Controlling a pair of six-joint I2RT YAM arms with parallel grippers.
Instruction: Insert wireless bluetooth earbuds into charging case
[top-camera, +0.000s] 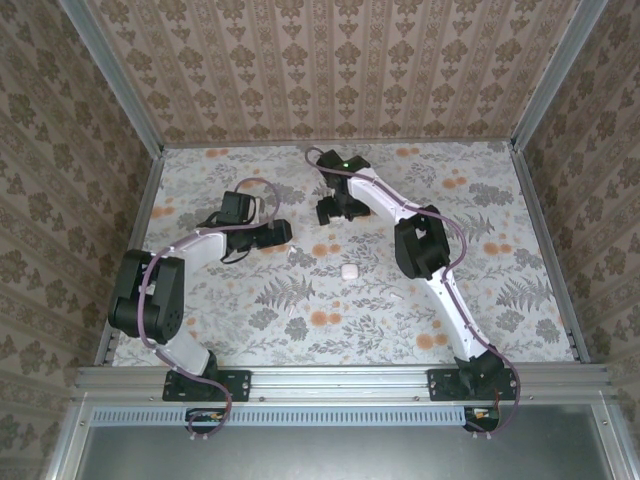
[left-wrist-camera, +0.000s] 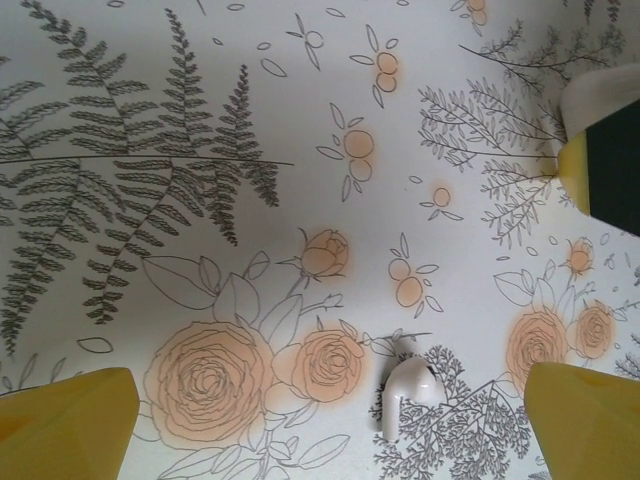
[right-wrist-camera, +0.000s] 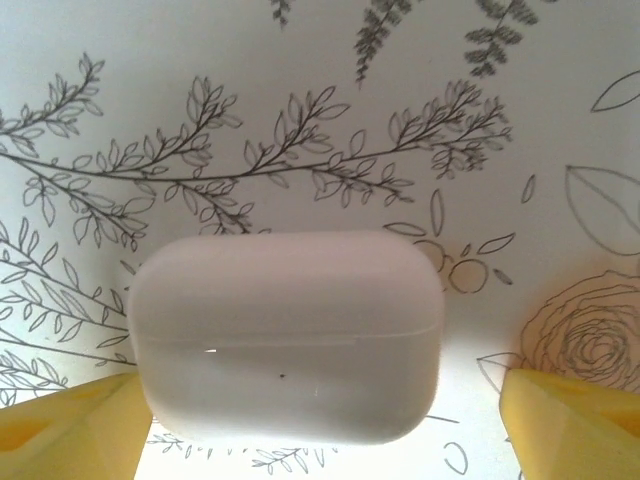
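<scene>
Find the earbud (left-wrist-camera: 405, 395) in the left wrist view. It lies flat on the floral table (left-wrist-camera: 200, 120), between the yellow fingertips (left-wrist-camera: 70, 420) of the left gripper (left-wrist-camera: 327, 420) and touching neither. Read this gripper as released, jaws spread wide.

In the right wrist view, the case (right-wrist-camera: 285, 335) rests on the table with its lid closed. The right gripper (right-wrist-camera: 320, 430) straddles it, released. One finger sits at the case's edge, contact unclear, and the other stands apart.

In the top view, a second case (top-camera: 349, 271) lies on the table, apart from both grippers.
</scene>
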